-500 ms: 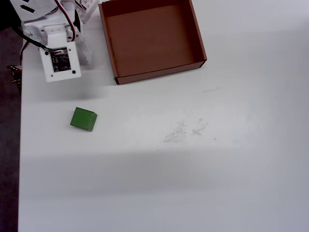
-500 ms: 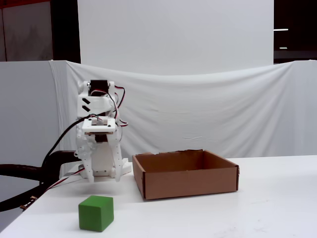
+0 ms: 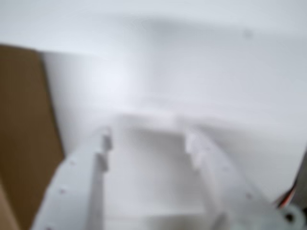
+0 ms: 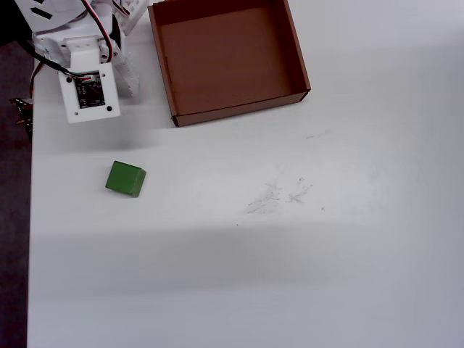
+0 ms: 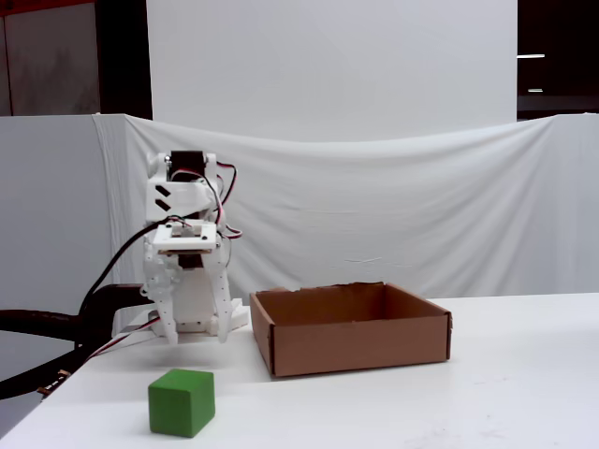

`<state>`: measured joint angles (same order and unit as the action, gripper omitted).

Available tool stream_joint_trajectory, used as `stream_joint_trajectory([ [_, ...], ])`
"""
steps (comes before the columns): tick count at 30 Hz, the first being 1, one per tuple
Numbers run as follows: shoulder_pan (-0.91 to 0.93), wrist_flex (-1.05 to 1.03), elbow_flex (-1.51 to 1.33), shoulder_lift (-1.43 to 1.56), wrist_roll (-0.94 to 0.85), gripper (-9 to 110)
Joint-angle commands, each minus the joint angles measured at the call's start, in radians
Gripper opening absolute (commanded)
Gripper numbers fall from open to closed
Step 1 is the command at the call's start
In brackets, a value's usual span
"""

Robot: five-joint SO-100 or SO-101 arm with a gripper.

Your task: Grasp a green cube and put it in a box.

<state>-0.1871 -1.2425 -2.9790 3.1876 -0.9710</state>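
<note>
The green cube (image 4: pixel 125 179) sits alone on the white table (image 4: pixel 290 254), well apart from the jaws, which hang spread and empty beside the brown cardboard box (image 5: pixel 348 327) near the table's far edge.

White table (image 4: pixel 326 275), draped white backdrop cloth (image 5: pixel 393 206)

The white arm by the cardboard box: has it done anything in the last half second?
Barely. In the overhead view the arm has edged very slightly toward the left of the picture; nothing was grasped or released. The green cube lies where it was on the table, and the box is unmoved and empty.
</note>
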Motion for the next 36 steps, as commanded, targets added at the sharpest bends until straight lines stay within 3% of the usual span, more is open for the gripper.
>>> stream_joint_trajectory([
  [1, -0.011, 0.012, 0.006, -0.006, 0.006, 21],
  [14, 0.044, 0.012, 0.006, -0.006, 0.008, 21],
  [16, 0.044, 0.012, 0.006, -0.006, 0.008, 16],
  [20, 0.058, 0.012, 0.006, -0.006, 0.012, 22],
  [25, 0.067, 0.015, 0.006, -0.014, 0.017, 17],
  [36, 0.055, 0.265, 0.261, -0.403, 0.202, 26],
])
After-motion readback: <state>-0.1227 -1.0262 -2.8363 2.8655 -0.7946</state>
